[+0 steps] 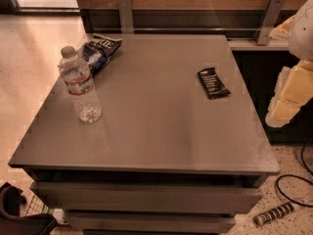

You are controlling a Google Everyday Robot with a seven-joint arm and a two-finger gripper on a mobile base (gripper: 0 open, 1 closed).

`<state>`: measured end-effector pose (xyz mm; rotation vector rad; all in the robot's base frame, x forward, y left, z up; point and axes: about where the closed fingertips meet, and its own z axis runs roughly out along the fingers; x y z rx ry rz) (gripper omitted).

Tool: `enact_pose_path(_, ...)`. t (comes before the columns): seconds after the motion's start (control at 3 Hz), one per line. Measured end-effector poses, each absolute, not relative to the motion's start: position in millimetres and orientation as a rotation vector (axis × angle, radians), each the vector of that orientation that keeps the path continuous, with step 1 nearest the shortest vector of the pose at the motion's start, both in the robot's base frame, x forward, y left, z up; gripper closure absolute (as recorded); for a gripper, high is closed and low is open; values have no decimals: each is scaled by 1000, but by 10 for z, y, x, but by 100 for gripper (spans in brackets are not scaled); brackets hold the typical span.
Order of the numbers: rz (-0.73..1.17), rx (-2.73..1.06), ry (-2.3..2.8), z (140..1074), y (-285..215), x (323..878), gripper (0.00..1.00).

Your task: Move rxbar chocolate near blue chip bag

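The rxbar chocolate is a small flat black wrapper lying on the right part of the grey table top. The blue chip bag lies wrinkled at the table's far left corner, well apart from the bar. My gripper shows as pale yellow and white parts at the right edge of the view, off the table's right side and to the right of the bar. It holds nothing that I can see.
A clear plastic water bottle with a red-and-white label stands upright on the left of the table, just in front of the chip bag. A wooden wall panel with metal brackets runs behind. A cable lies on the floor at right.
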<state>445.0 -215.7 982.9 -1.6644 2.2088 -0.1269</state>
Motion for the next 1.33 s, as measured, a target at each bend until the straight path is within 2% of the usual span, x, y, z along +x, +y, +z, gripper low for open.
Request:
enact_pose_path(1.0,-33,-1027,2291,9356,-2357,4985,0)
enact_pose_path(1.33,5,-845,2238,9219,-2450,5311,0)
